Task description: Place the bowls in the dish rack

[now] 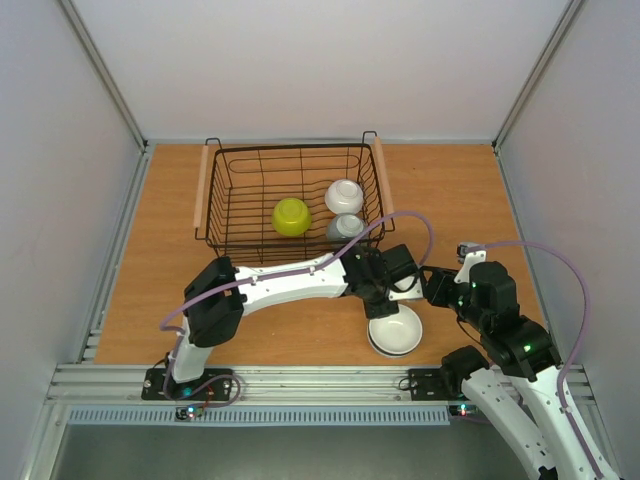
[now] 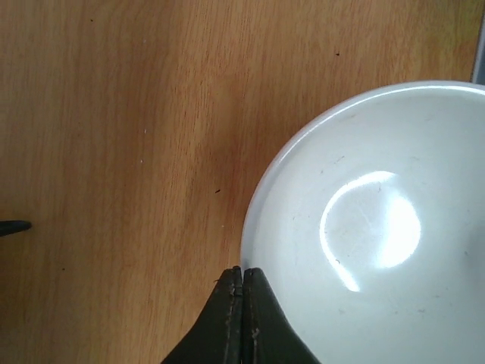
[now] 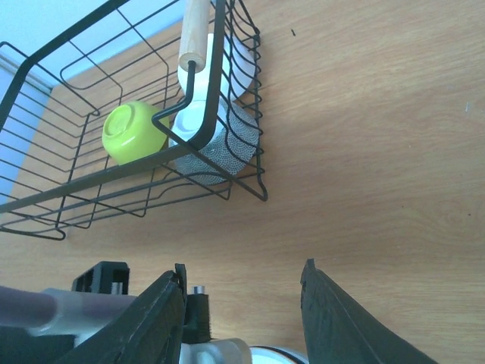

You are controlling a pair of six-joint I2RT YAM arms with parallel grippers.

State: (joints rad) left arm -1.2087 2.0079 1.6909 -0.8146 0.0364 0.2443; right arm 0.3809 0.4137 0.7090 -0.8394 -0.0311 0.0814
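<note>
White walls enclosed the wooden tabletop [image 1: 150, 250]. At its far middle stood the dish rack [image 1: 215, 200], holding the yellow-green bowl [image 1: 291, 216], with the racked white bowl [image 1: 344, 195] and the grey speckled bowl [image 1: 343, 229] along its right side. The loose white bowl [image 1: 396, 332] sat outside the rack, at the near right.

The left tool [image 2: 242, 271] was fully closed at that bowl's left rim, one finger over wood and the other over the bowl's inside. Whether the rim was actually pinched could not be told. The right tool [image 3: 242, 318] hung partly open and empty, close by on the right.

Recommended procedure:
- Confirm the hold with a small lift before travel.
- Keep the bowl level.
- Clear the rack's near wire wall.
- Lower the bowl into the free left half.
</note>
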